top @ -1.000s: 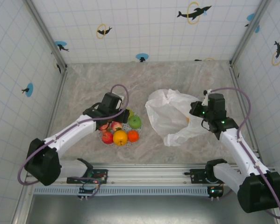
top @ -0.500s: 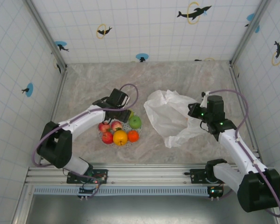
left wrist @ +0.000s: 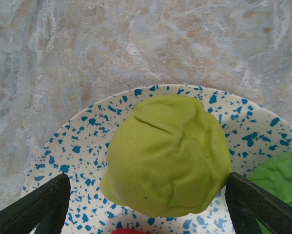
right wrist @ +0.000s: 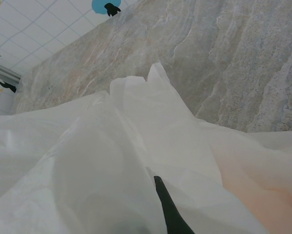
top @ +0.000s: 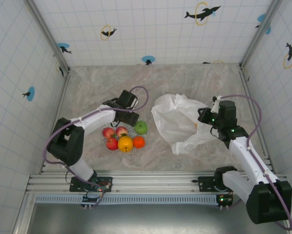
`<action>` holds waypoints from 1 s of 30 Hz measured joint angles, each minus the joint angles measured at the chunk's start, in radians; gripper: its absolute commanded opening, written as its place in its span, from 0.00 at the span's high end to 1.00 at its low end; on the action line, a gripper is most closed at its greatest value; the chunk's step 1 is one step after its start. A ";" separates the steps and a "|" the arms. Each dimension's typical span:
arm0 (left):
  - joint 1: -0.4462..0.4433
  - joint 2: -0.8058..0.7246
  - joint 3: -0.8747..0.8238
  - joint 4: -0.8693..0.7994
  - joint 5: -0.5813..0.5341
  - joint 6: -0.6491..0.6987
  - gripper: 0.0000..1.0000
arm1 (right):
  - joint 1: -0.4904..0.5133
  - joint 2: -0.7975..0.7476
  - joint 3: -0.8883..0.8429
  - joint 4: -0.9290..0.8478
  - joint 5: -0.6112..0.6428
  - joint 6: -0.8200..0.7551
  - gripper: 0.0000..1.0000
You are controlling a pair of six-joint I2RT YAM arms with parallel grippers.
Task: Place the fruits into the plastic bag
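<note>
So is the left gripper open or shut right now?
Open: the left gripper has its fingers wide apart, flanking the yellow-green fruit on the plate.

Marble-look tabletop [top: 184, 78] spreads wide, white tiled walls [top: 150, 29] all round, dolphin stickers [top: 202, 13] up at twelve o'clock, aluminium rail [top: 155, 183] down at six o'clock.

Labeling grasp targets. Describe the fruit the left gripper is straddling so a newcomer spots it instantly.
On the marble table, find the blue-speckled plate left of the white bag. At the plate's far edge, between the fingers of the open left gripper, sits the target fruit: dull yellow-green with creased skin, unlike the brighter green apple beside it.
</note>
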 measured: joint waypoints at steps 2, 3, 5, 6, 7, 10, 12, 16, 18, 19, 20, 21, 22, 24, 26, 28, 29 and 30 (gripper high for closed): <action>0.009 0.009 0.002 0.001 0.002 0.000 0.16 | 0.000 0.000 -0.002 0.000 -0.003 0.000 1.00; 0.014 0.014 0.003 0.000 0.005 -0.001 0.16 | 0.000 0.000 -0.003 0.002 -0.004 0.000 1.00; 0.023 0.027 0.010 0.000 0.016 -0.001 0.16 | 0.000 0.000 -0.005 0.011 -0.009 0.001 1.00; 0.027 0.035 0.013 0.000 0.021 -0.001 0.16 | 0.000 0.000 -0.006 0.018 -0.011 0.001 1.00; 0.030 0.043 0.017 0.000 0.026 -0.001 0.16 | -0.001 0.000 -0.008 0.023 -0.013 0.002 1.00; 0.035 0.066 0.029 0.001 0.031 -0.001 0.15 | -0.002 0.000 -0.013 0.029 -0.017 0.003 1.00; 0.037 0.081 0.037 0.001 0.031 -0.001 0.16 | -0.002 0.000 -0.013 0.032 -0.018 0.005 1.00; 0.038 0.126 0.060 0.001 0.035 -0.001 0.19 | -0.004 0.000 -0.014 0.037 -0.021 0.006 1.00; 0.042 0.142 0.068 0.000 0.039 -0.002 0.23 | -0.007 0.000 -0.015 0.037 -0.021 0.007 1.00; 0.045 0.150 0.073 0.000 0.042 -0.004 0.26 | -0.008 0.000 -0.016 0.037 -0.022 0.008 1.00; 0.048 0.156 0.076 0.000 0.046 -0.004 0.28 | -0.008 0.000 -0.016 0.037 -0.022 0.008 1.00; 0.051 0.159 0.079 0.001 0.049 -0.006 0.30 | -0.008 0.000 -0.016 0.037 -0.023 0.008 1.00; 0.055 0.161 0.080 0.001 0.050 -0.008 0.34 | -0.008 0.000 -0.016 0.037 -0.023 0.008 1.00; 0.058 0.160 0.080 0.002 0.050 -0.010 0.38 | -0.008 0.000 -0.016 0.037 -0.025 0.009 1.00; 0.062 0.160 0.080 0.005 0.049 -0.017 0.43 | -0.008 0.000 -0.016 0.037 -0.025 0.012 1.00; 0.066 0.153 0.080 0.007 0.045 -0.027 0.46 | -0.008 0.000 -0.016 0.037 -0.027 0.019 1.00; 0.066 0.143 0.080 0.008 0.042 -0.029 0.47 | -0.008 0.001 -0.016 0.037 -0.029 0.024 1.00; 0.068 0.125 0.079 0.010 0.036 -0.032 0.47 | -0.008 0.003 -0.016 0.038 -0.032 0.027 1.00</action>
